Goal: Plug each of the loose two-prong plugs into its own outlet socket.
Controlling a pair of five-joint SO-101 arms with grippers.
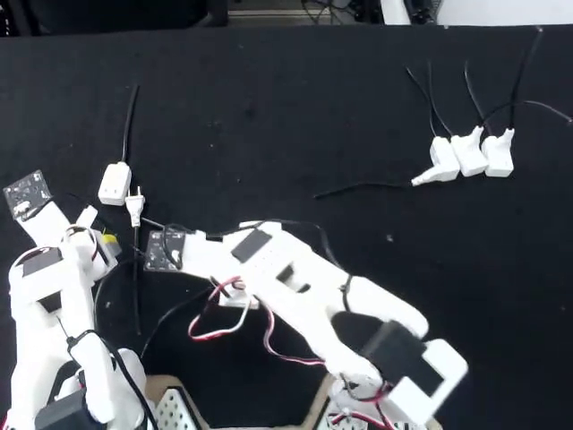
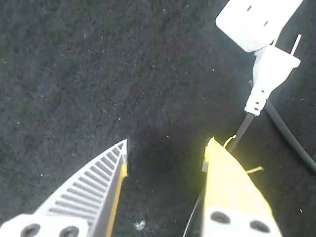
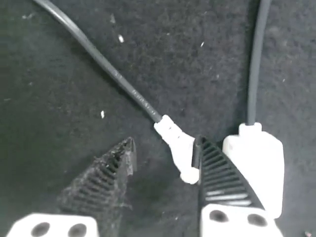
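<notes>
Because insertion depends on prong alignment, check first how the loose plug lies against its outlet socket. Both rest on the black worktop at its left side. The outlet socket is slightly farther and to the left, and the loose plug lies just beside its near right corner. The plug's long axis runs near to far: the prongs point far and its cable trails back toward the near edge. The prongs pass alongside the socket body instead of facing its slots, so the two are not yet mated. By this judgement, the plug must be shifted or turned before it can be pushed home.

The left tool is released, its fingers spread with nothing between them. The loose plug lies ahead of it, to the far right, beyond the yellow finger. The cable runs past that fingertip.

The right tool is likewise released and grips nothing. In the right wrist view, a different loose plug lies between its fingers, close against one of them. Whether they touch cannot be told. Another outlet socket sits just outside that finger.

Judgement: the right tool straddles this other plug, so closing on it is the likely next action.
</notes>
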